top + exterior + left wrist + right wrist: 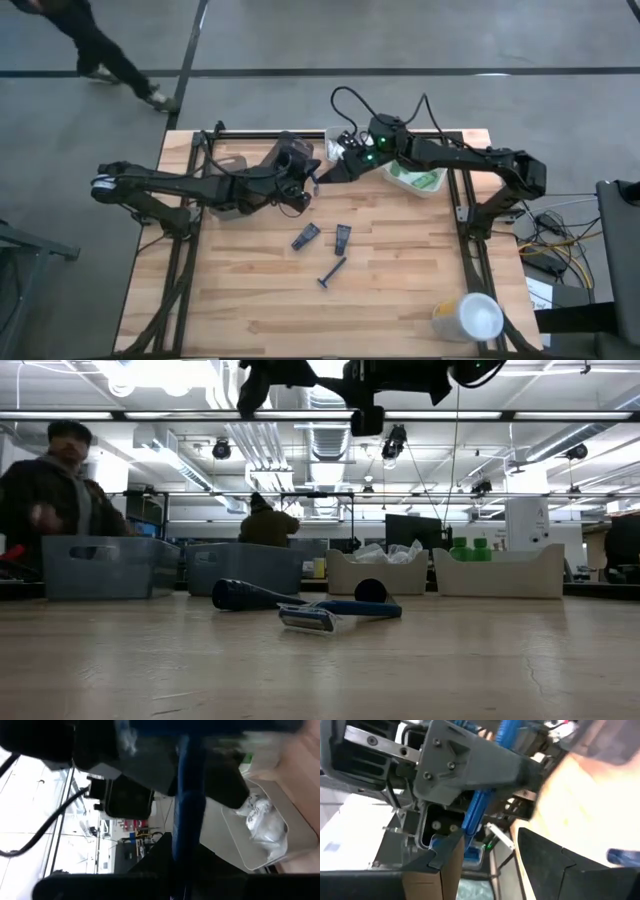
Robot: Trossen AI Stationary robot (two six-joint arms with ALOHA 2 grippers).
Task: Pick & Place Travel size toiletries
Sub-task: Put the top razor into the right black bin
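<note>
The left gripper [310, 186] is clenched on a slim blue stick [187, 810], probably a disposable razor. It holds the stick in the air just beside the white tray [432, 190] of green bottles [470, 546]. The right gripper [332, 172] meets it there, its fingers spread either side of the shaft and not yet closed. The stick looks like light, rigid, smooth plastic, apt to slip or pivot, so a mid-shaft grip seems safest. Three more dark pieces [306, 236] lie on the wooden table [250, 300], well apart from the tray.

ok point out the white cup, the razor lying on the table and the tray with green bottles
white cup [478, 315], high view, its open top
razor [332, 272], high view, mid-handle
tray with green bottles [497, 573], low view, front wall
</note>
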